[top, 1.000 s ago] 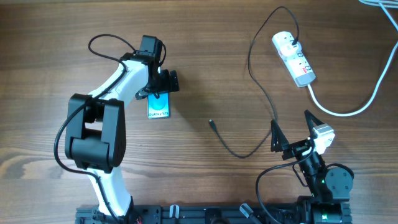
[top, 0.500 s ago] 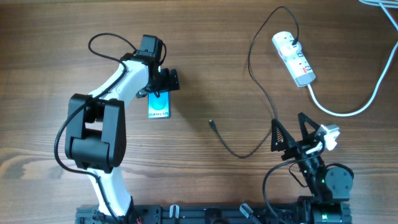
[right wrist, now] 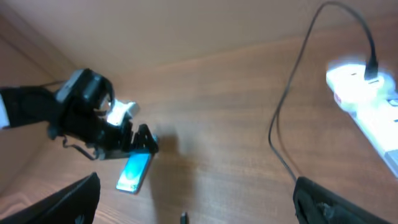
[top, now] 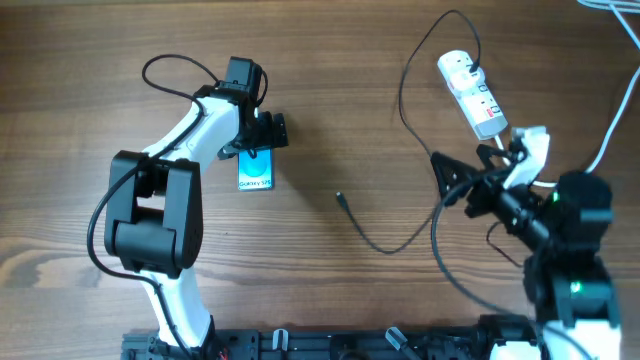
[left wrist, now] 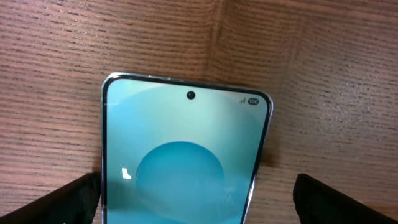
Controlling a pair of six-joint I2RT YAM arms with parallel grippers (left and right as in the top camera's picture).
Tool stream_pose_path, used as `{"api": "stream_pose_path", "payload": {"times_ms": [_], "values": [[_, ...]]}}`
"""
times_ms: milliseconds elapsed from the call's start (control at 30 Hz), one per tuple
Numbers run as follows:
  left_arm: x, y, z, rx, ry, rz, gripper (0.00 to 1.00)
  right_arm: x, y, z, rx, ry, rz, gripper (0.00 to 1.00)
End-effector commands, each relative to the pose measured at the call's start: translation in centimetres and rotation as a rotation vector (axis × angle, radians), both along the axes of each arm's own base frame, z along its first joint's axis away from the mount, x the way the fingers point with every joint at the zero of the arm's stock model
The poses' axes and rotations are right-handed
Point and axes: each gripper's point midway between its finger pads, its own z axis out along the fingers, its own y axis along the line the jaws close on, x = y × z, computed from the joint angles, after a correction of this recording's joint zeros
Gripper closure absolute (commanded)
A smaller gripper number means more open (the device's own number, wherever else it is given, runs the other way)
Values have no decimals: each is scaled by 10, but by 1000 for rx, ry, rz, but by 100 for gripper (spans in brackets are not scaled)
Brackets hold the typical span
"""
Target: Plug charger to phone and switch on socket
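Overhead view of a wooden worktop (top: 330, 80) that I am operating from afar. The phone (top: 256, 172) is lying flat left of centre, its teal screen glowing. The left arm (top: 190, 140) is reaching over it. Its jaws are standing released, one tip on each side of the phone's far end and gripping nothing. The left wrist view is showing both dark tips flanking the end that has the camera hole, apart from the phone's edges.

The socket (top: 474, 95) is sitting at the upper right. The charger (top: 402, 88) is already plugged into it and is looping down across the worktop. Its tip (top: 340, 197) is lying loose near the middle, well apart from the phone.

The right arm (top: 570, 230) is hanging just below the socket, raised off the worktop. Its jaws are spread wide and empty, and its own view is blurring.

I am judging the step in hand to be fetching the tip with the right arm. To do it well, I am planning these points:
- Come down straight over the tip, with the jaws across the cable.
- Pinch just behind the connector, so that it is pointing forward and level.
- Close the left jaws on the phone's sides first, so that it is not sliding when the plug pushes in.
- Check which end has the port; I cannot tell from here.
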Motion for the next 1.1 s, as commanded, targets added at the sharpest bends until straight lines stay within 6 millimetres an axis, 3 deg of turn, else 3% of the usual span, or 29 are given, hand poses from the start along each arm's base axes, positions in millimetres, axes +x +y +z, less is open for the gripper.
{"api": "stream_pose_path", "payload": {"times_ms": [0, 100, 167, 267, 367, 667, 767, 900, 1000, 1067], "values": [[-9, 0, -12, -6, 37, 4, 0, 18, 3, -17, -7, 157, 29, 0], [-1, -2, -10, -13, 4, 4, 0, 31, 2, -48, 26, 291, 3, 0], [-1, -1, -10, -12, 4, 4, 0, 30, 9, -63, 70, 369, 32, 0], [-5, 0, -11, -9, 22, 4, 0, 28, 27, -68, 148, 410, 140, 4], [-7, 0, -11, -7, 30, 4, 8, 29, 28, -79, 130, 429, 161, 6], [-20, 13, -14, 69, 79, -21, 9, 16, 35, -92, 57, 441, 246, 5], [-23, 11, -14, 61, 92, -41, 20, 14, 40, -92, 35, 430, 276, 6], [-28, 7, -14, 32, 112, -46, 17, 14, 41, -93, 34, 432, 279, 5], [-29, 7, -15, 33, 115, -46, 0, 14, 41, -92, 33, 430, 279, 0], [-29, 7, -15, 33, 115, -46, 0, 14, 41, -92, 33, 430, 279, 0]]}}
